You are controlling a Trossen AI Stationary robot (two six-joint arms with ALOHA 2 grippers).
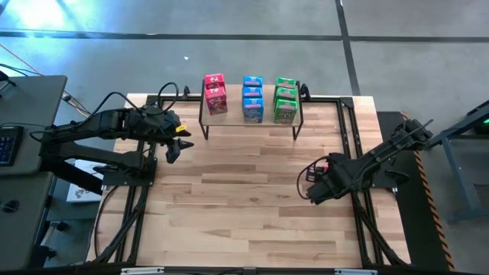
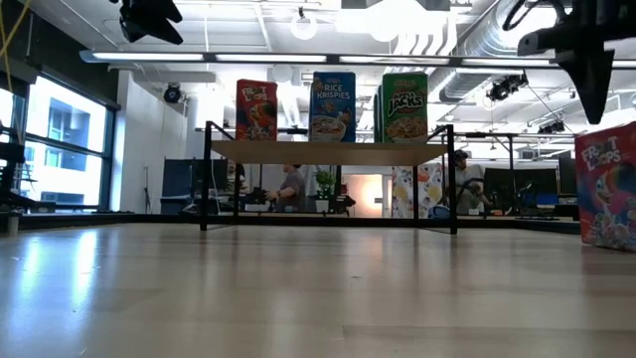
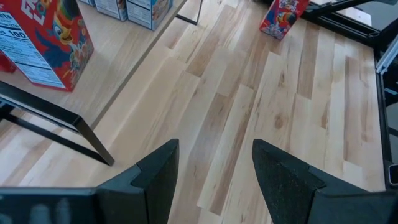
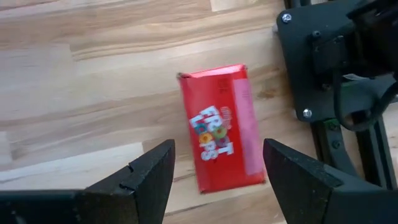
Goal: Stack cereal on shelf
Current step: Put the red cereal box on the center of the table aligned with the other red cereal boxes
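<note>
The shelf (image 2: 328, 151) stands at the table's far middle on thin black legs. On its plank stand red (image 1: 215, 94), blue (image 1: 253, 98) and green (image 1: 285, 99) cereal boxes in rows. One more red cereal box (image 4: 217, 137) stands upright on its bottom on the table near the right edge (image 2: 606, 189). My right gripper (image 4: 217, 148) hangs open above this box, pointing steeply down, with a finger to either side and clear of it. My left gripper (image 1: 177, 143) is open and holds nothing, raised over the table in front of the shelf's left end.
Black frame rails and a bracket (image 4: 336, 74) run along the table's right edge, close beside the lone red box. The wooden tabletop (image 1: 244, 206) lies bare in the middle and near part. People (image 2: 293, 187) show in the room beyond.
</note>
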